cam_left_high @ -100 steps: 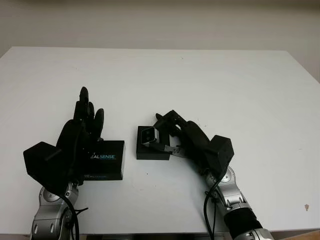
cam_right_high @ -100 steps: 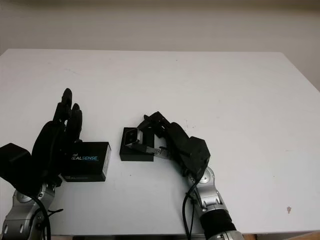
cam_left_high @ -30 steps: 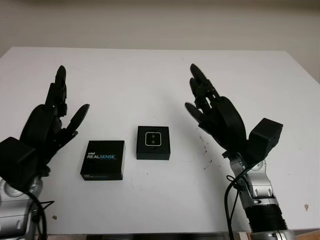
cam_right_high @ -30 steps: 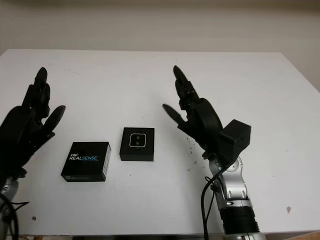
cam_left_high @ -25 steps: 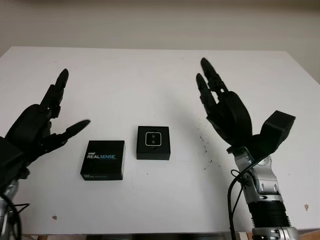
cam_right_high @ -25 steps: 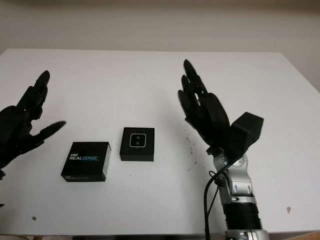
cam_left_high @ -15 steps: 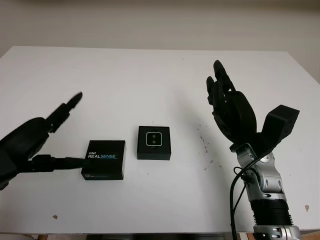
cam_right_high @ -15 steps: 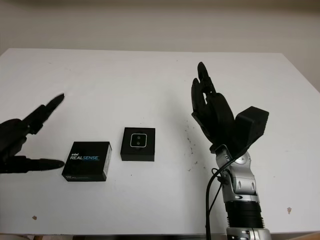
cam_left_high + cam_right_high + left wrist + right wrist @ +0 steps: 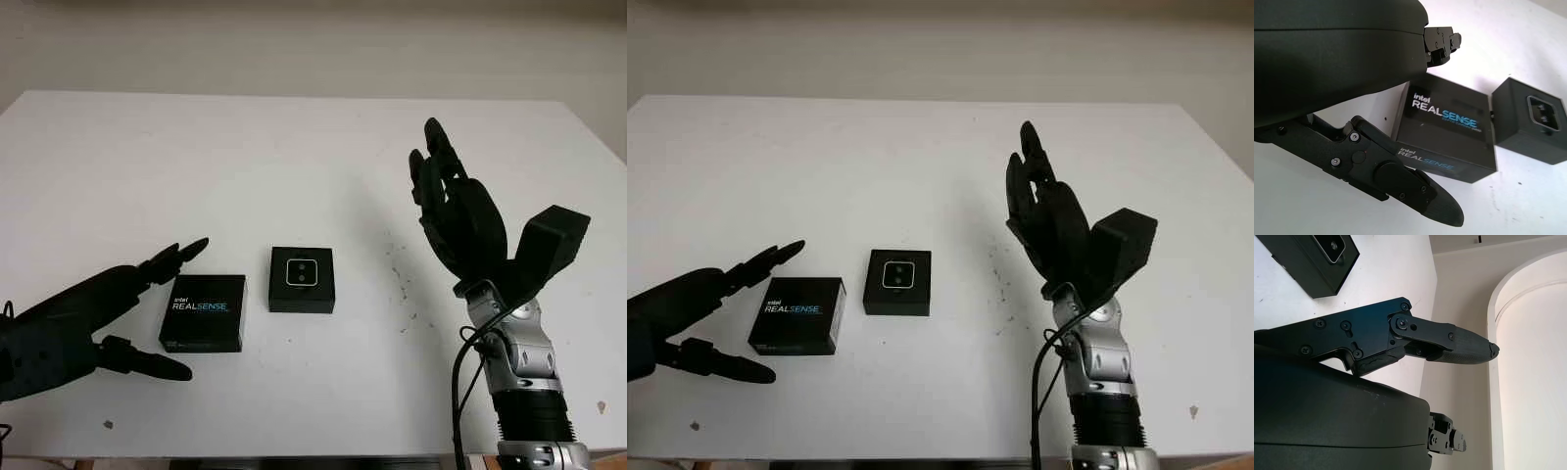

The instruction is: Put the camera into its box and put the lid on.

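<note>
With the camera [image 9: 301, 272] seated in its box [image 9: 301, 299], the lid [image 9: 204, 312] waits just left of it on the table [image 9: 294, 147].
From the head views, the left hand [image 9: 88, 323] is low beside the lid, holding nothing; the right hand [image 9: 460, 220] is raised, well apart, also holding nothing. From the left wrist view, fingers [image 9: 1400, 181] flank the lid untouched; the lidding step looks next, calling for a grasp and a lift onto the box.

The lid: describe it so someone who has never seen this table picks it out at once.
On the white table two small black squares lie side by side near the front edge, between the open left hand and the raised, open right hand. The lid is the one nearer the left hand. It carries white and blue REALSENSE lettering, while the box beside it shows the camera set in its top.
</note>
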